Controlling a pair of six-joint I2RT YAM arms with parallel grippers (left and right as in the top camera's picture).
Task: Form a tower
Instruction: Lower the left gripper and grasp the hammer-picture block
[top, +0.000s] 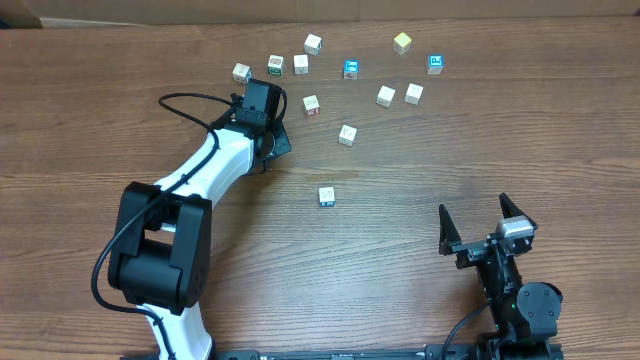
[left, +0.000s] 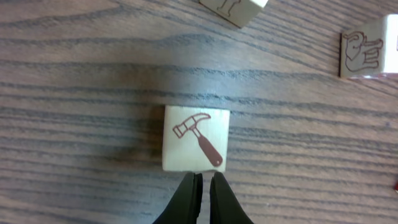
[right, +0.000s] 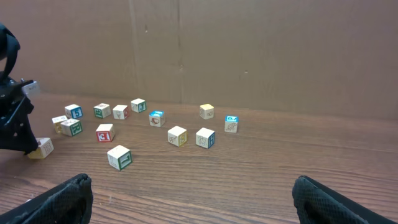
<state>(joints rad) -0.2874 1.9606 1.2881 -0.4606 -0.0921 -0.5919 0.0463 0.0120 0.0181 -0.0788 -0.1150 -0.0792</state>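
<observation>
Counter: one brown wood-grain counter (top: 520, 140) carried everything.

Arms: two. The white-and-black left arm (top: 215, 165) reached into the far-left part of the cube scatter. The black right arm (top: 515, 295) sat at the near right edge, well apart from every cube.

Fingers: the right arm's fingers (top: 446, 228) were spread wide with nothing between them. The left arm's fingers (left: 186, 202) were pressed together and pinched nothing. Their tips sat at the near edge of the hammer-print cube (left: 195, 138); contact could not be told.

Cubes: small pale wooden cubes with printed faces (top: 347, 134), twelve counted overhead.
- Eleven lay loosely scattered across the far side.
- One lone cube (top: 327, 196) lay nearer the middle.
- Two had bright blue tops: the first blue-topped cube (top: 351, 69) and the second blue-topped cube (top: 435, 64).
- One was a yellow cube (top: 402, 42).
- The left wrist view showed three: the hammer-print cube whole, plus two cut off by the frame edge.

Tower: not begun. No cube could be seen resting on another. In the right wrist view, the cluster beside the left arm was too small to judge.
</observation>
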